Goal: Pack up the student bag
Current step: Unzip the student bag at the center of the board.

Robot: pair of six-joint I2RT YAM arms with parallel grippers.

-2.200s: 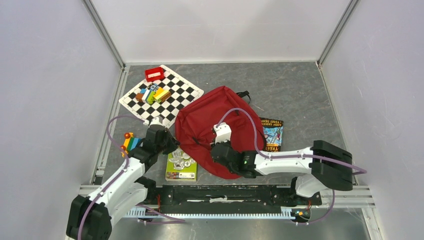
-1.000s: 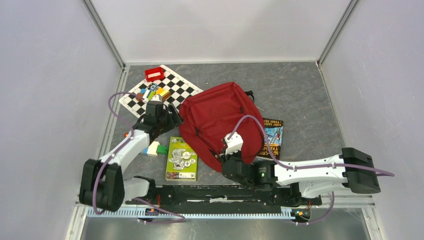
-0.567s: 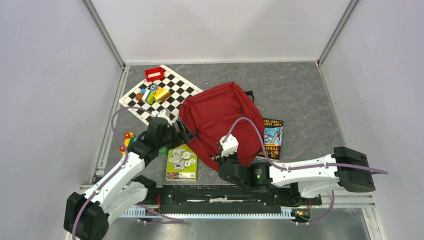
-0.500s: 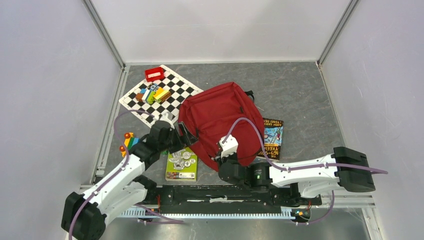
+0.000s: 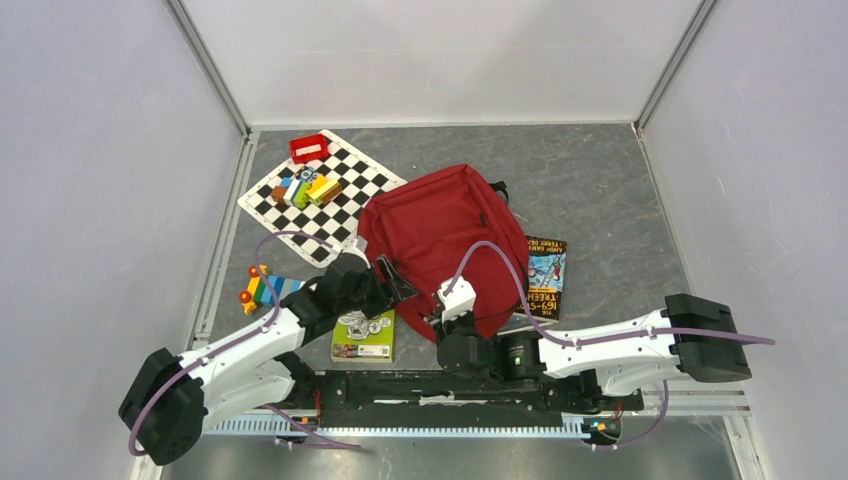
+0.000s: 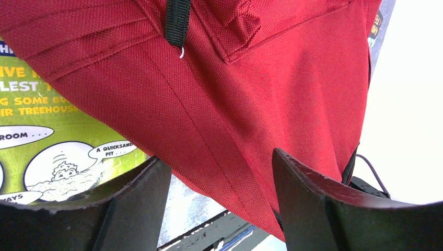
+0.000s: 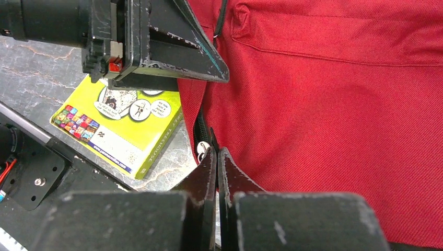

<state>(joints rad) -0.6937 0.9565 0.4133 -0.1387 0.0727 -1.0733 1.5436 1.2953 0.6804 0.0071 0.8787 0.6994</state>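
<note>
Grey stone-patterned worktop (image 5: 600, 180), white walls on three sides.

Nearest: right gripper (image 7: 217, 151), fingers pressed flat together on the black zipper edge at the near hem of the student bag (image 5: 440, 225). Looks like a pinch on the hem, though the contact is hard to make out.

Left gripper (image 6: 217, 159): fingers spread wide, red fabric of the bag's near-left corner between them, not closed on it. It hangs over the green book (image 5: 362, 335), which the bag partly overlaps.

Change: a second ago the left arm was up by the checkerboard mat (image 5: 350, 185). It has since swung down to the bag. The bag has also turned and slid further back over the last two seconds, with the right arm drawn nearer.

Reading: both arms are now at the zipper end, probably to open it. No packing seen yet.

Beyond: comic book (image 5: 545, 275) half under the bag's right side, loose blocks (image 5: 262, 287) on the left, red box (image 5: 309, 148) at the mat's far corner.
</note>
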